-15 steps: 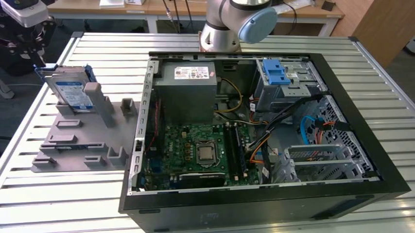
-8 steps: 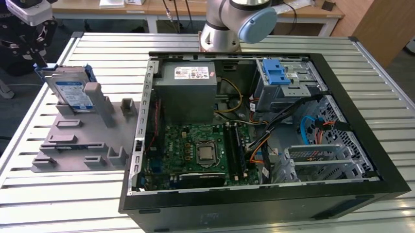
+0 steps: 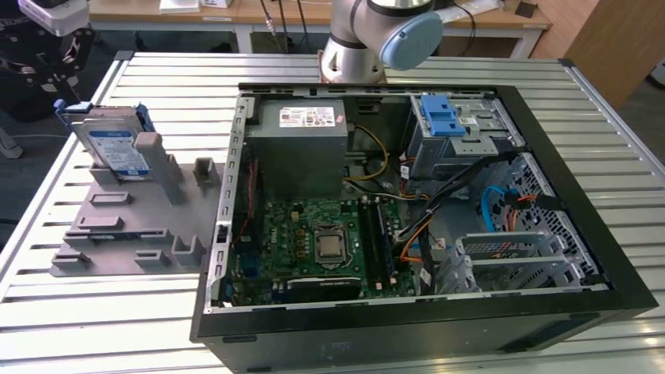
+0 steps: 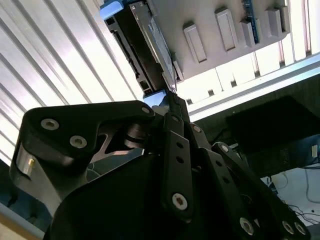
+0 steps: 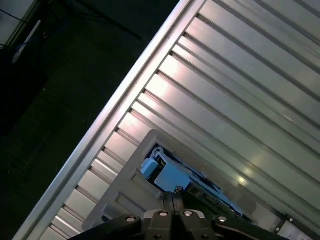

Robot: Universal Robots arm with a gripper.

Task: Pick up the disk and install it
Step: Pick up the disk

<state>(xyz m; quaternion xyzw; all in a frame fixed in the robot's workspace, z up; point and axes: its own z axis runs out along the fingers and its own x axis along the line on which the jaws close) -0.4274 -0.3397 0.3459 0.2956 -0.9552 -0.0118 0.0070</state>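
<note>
The disk stood on edge, leaning a little, in a slot of the grey holder; the holder lay along the table's edge at the exterior view's left, and the disk took the holder's end nearest the table corner on the side of the arm's base; its blue-and-white label faced outward, and a blue rail ran along its upper edge; it rested in the holder, apart from the case.

The open computer case lay on its side in the middle of the table, just beside the holder and reaching toward the edge at the exterior view's right; inside it the grey power-supply box sat at the end toward the arm's base, with the silver cage and its blue latch beside it; the green motherboard filled the space between the power-supply box and the case's opposite wall.

In the first wrist view the gripper had its fingers pressed together, tip against tip, with nothing pinched between them; it pointed at the blue end of the disk and was close to it, though whether it touched could not be told; the table's edge ran past beyond. In the second wrist view the joined tips again lay at the disk's end, with the holder's raised slots beyond.
</note>
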